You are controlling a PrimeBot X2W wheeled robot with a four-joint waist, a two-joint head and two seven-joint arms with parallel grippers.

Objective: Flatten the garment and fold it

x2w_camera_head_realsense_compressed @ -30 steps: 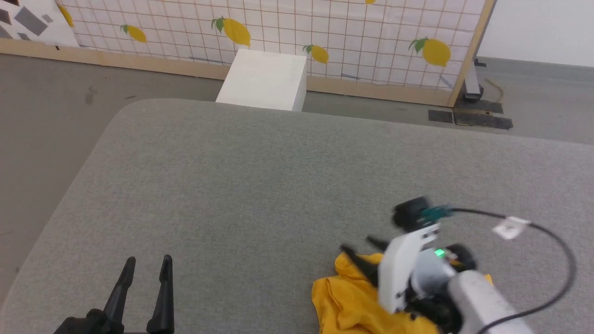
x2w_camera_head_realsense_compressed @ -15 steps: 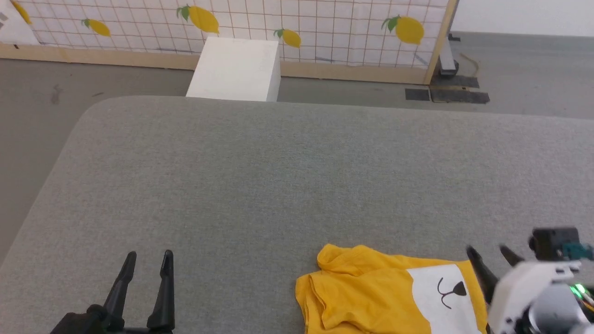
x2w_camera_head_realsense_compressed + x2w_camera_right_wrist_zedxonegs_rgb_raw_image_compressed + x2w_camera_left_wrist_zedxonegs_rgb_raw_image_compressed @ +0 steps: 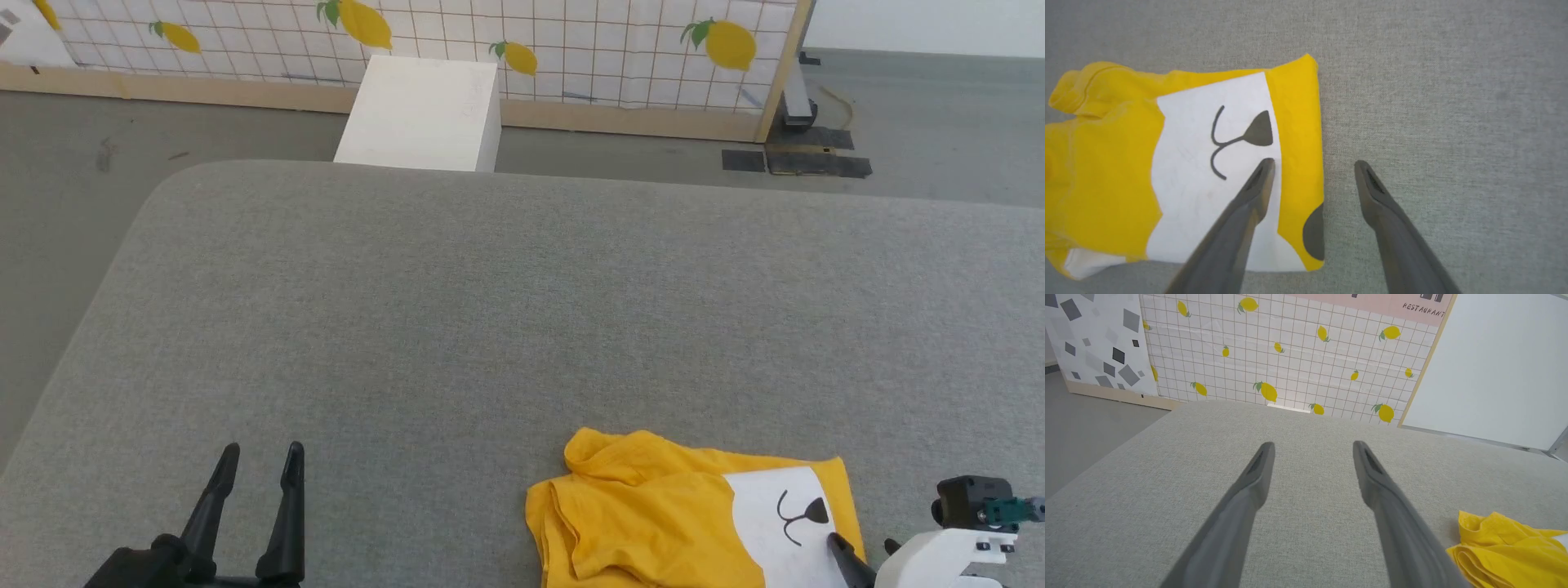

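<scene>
On the counter (image 3: 490, 286), near right: the garment (image 3: 653, 506) lies bunched and partly doubled over, close to the front edge.
Right gripper (image 3: 1313, 163): fingers spread, holding nothing; they straddle the garment's straight edge, one over the white patch, one over bare counter.
Left gripper (image 3: 263, 449): fingers parted and empty, well apart from the cloth.
Step, by my judgement: taking an edge to spread it flat.
Doing it well: pinch one layer only, lift low, draw outward slowly.
Cloth: soft yellow knit, creased toward the left arm; smooth white print, black lines.
Surface: grey woven fabric, matte, rounded corner.
Beyond: white box (image 3: 420, 114), lemon-print panel (image 3: 612, 49).
</scene>
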